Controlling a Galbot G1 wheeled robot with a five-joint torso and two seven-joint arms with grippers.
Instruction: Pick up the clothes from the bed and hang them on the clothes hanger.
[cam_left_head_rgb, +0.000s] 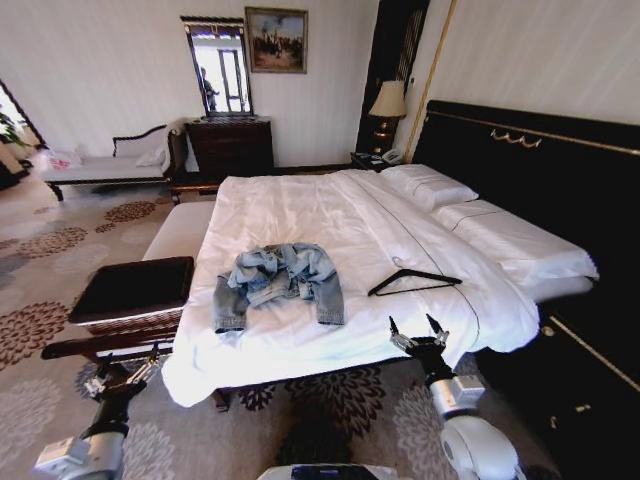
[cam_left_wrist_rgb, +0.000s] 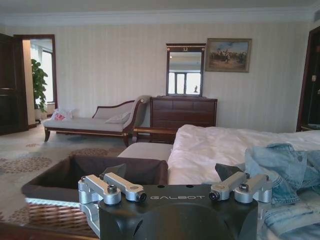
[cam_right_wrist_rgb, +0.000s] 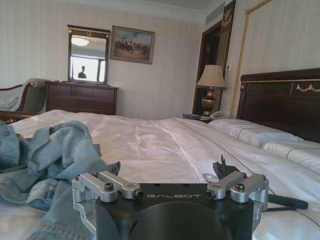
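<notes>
The clothes, a crumpled light blue denim jacket (cam_left_head_rgb: 280, 280), lie on the near half of the bed (cam_left_head_rgb: 300, 205), which has white sheets. To their right on the sheet rests the black clothes hanger (cam_left_head_rgb: 415, 282), flat, with its silver hook pointing away. My right gripper (cam_left_head_rgb: 418, 335) stands open at the bed's near edge, just short of the hanger and right of the jacket. In the right wrist view the jacket (cam_right_wrist_rgb: 50, 160) and hanger (cam_right_wrist_rgb: 285, 201) flank the open gripper (cam_right_wrist_rgb: 167, 170). My left gripper (cam_left_head_rgb: 127, 372) is open and low by the bed's near left corner; its wrist view shows the jacket (cam_left_wrist_rgb: 280, 170).
A dark basket (cam_left_head_rgb: 135, 288) on a wooden bench stands against the bed's left side. The black headboard (cam_left_head_rgb: 540, 170) and pillows (cam_left_head_rgb: 430, 187) are at the right. A dresser (cam_left_head_rgb: 230, 145), chaise (cam_left_head_rgb: 110, 165) and lamp (cam_left_head_rgb: 388, 105) line the far wall. Patterned carpet (cam_left_head_rgb: 40, 250) lies open to the left.
</notes>
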